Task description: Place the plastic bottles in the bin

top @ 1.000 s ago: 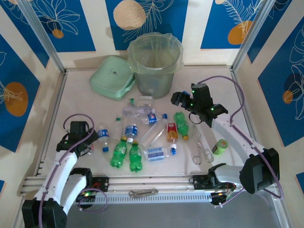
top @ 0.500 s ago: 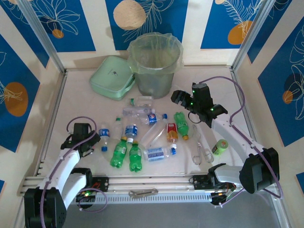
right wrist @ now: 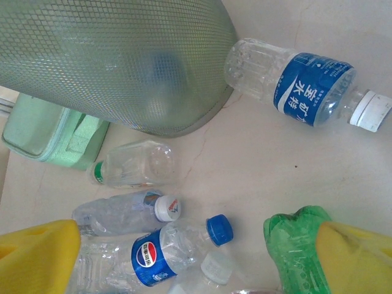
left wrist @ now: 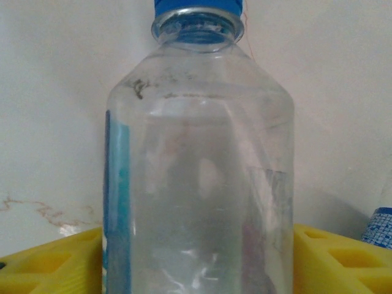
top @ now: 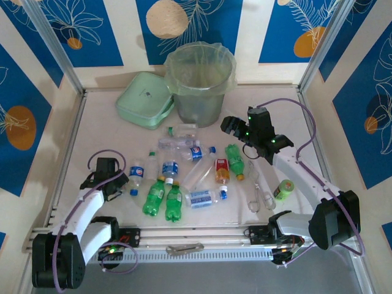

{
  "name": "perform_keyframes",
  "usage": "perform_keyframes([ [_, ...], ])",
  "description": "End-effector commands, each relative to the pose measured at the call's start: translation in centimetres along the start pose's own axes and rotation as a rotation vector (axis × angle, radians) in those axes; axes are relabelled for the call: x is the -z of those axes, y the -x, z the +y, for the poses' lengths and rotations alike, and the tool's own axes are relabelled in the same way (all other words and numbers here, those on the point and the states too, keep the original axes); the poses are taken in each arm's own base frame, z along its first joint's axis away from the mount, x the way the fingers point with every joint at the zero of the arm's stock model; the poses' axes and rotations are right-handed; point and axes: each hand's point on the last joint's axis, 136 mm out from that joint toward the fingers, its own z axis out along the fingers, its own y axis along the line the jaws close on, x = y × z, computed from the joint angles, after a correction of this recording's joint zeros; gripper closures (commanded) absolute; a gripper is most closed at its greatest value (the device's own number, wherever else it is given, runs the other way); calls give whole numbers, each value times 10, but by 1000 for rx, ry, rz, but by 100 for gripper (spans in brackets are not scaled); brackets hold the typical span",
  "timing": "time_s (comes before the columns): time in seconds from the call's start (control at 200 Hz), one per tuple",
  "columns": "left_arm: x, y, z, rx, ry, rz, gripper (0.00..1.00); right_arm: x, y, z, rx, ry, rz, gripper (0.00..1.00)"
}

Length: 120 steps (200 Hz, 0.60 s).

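Quick count on the worktop [top: 92, 131]: three green bottles [top: 153, 196], one orange bottle [top: 222, 169] and roughly eight clear bottles [top: 205, 196], all lying loose in front of the one bin [top: 199, 98] at the back. The left pincer [top: 125, 179] has both yellow fingers [left wrist: 49, 266] snug against one blue-capped bottle [left wrist: 196, 153] on the left. The right pincer [top: 231, 127] hangs wide open near the bin, holding nothing.

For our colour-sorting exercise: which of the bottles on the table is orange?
The orange bottle with the red label, mid-pile beside a green bottle; every other bottle is clear or green.
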Motion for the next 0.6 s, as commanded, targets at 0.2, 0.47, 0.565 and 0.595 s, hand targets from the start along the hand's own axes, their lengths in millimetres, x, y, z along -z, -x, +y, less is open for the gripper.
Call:
perform_keyframes([
  [0.2, -4, -6, 3, 1, 3, 20, 50, 5, 3, 0, -15, -2, -28, 1],
  [0.47, 1, -2, -1, -10, -28, -4, 57, 5, 2, -2, -18, -2, -23, 1],
  [0.565, 13, 11, -8, -31, -55, -42, 57, 5, 2, -3, -15, -5, -24, 1],
  [0.595, 19, 17, -12, -41, -69, -60, 57, 5, 2, -3, -14, -5, -26, 1],
])
